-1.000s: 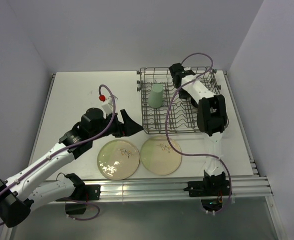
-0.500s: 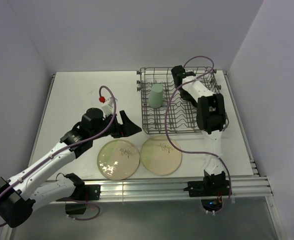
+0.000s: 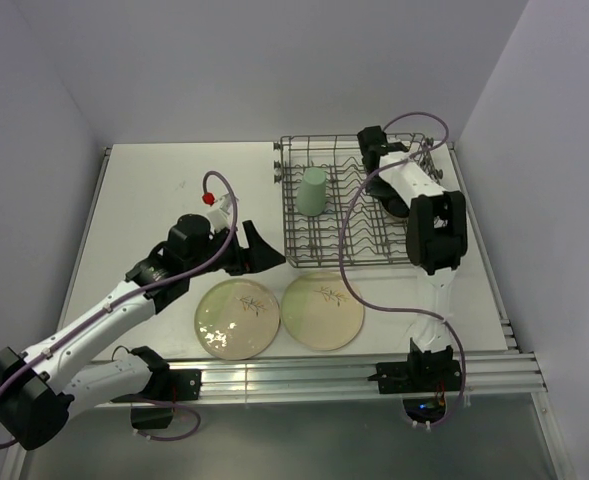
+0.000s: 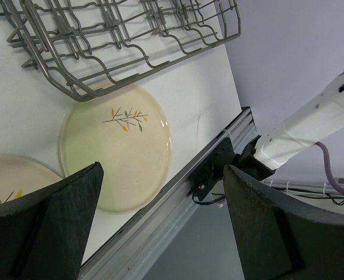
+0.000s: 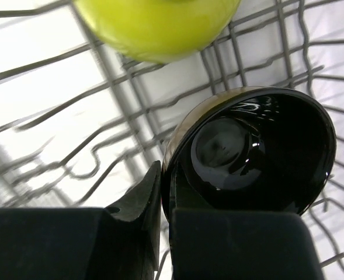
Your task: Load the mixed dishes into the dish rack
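Observation:
Two cream plates with leaf sprigs lie flat on the table in front of the grey wire dish rack. A pale mint cup stands upside down in the rack's left part. My left gripper is open and empty, well above the table beside the rack's front left corner. In the left wrist view it frames one plate, part of the other and the rack. My right gripper is over the rack's back right. It is shut on the rim of the small dark cup, with the lime-green bowl just beyond.
White walls close in the table at the back and both sides. An aluminium rail runs along the near edge, also seen in the left wrist view. Purple cables loop over both arms and across the rack.
My right gripper has closed on the rim of the dark cup. My left arm has shifted only slightly.

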You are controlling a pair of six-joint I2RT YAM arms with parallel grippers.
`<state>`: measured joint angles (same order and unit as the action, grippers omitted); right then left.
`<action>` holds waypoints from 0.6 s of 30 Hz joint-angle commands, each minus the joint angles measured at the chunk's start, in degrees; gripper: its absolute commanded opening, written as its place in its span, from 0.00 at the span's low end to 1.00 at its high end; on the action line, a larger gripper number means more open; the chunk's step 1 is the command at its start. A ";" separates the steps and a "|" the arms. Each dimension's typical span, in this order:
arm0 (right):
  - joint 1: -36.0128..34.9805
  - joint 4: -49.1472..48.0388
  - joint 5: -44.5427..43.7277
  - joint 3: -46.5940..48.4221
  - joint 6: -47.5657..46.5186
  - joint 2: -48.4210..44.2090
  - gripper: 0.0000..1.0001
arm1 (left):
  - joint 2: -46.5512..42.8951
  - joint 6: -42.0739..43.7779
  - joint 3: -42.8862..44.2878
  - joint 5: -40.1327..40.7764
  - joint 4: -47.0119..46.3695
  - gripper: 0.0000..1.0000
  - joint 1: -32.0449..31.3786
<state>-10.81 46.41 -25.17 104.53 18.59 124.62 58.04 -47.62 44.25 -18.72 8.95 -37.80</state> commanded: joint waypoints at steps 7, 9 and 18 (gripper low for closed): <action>5.70 -9.49 21.27 -7.92 5.66 -16.06 0.00 | 0.93 0.86 -0.22 -1.32 -3.85 0.90 0.45; 9.13 -13.27 31.34 -10.13 7.42 -18.00 0.00 | 1.28 0.86 -0.22 -1.32 -3.77 0.90 0.45; 17.31 -24.17 54.25 -18.04 13.40 -16.07 0.00 | 1.55 0.77 0.22 -0.97 -3.59 0.90 0.54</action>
<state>6.57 30.04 17.06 87.20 28.91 109.21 59.51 -47.64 44.25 -19.20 7.75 -37.54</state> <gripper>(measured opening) 0.056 0.902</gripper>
